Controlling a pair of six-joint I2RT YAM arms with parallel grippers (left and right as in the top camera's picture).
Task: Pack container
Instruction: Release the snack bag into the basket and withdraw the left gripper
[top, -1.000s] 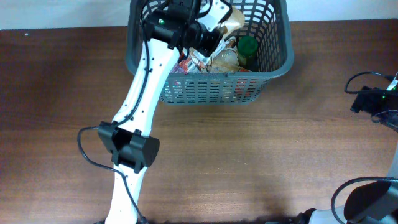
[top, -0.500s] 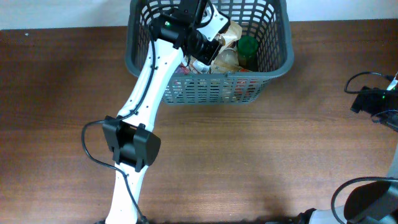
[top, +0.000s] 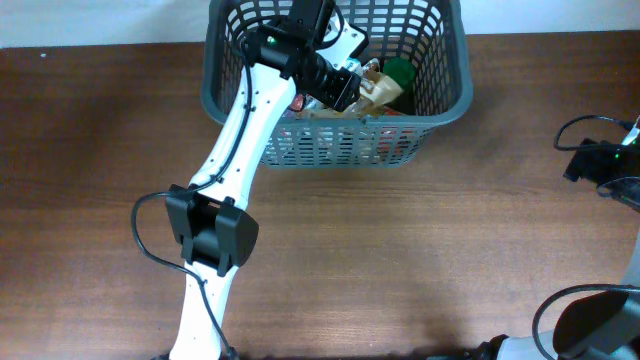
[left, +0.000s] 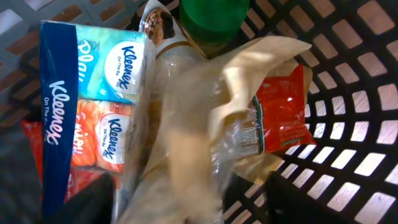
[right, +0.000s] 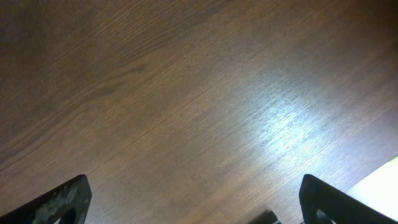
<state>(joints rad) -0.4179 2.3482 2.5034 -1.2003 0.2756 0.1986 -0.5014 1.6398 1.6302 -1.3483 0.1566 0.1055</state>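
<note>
Left gripper (left: 193, 200) is spread above one beige bag (left: 249, 87); right gripper (right: 199, 202) is spread wide.
One dark grey, slotted-wall container (top: 340, 146) is shown, with one tissue multipack (left: 93, 106) and one green cap (left: 214, 15) inside.

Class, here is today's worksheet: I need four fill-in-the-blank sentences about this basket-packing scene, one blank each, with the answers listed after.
1. The tissue pack bears the brand name ___.
2. The bottle cap is coloured ___.
3. The pincer inside the basket belongs to the ___ arm.
4. The right pincer hangs over the table with jaws ___.
Answers: Kleenex; green; left; open.
</note>
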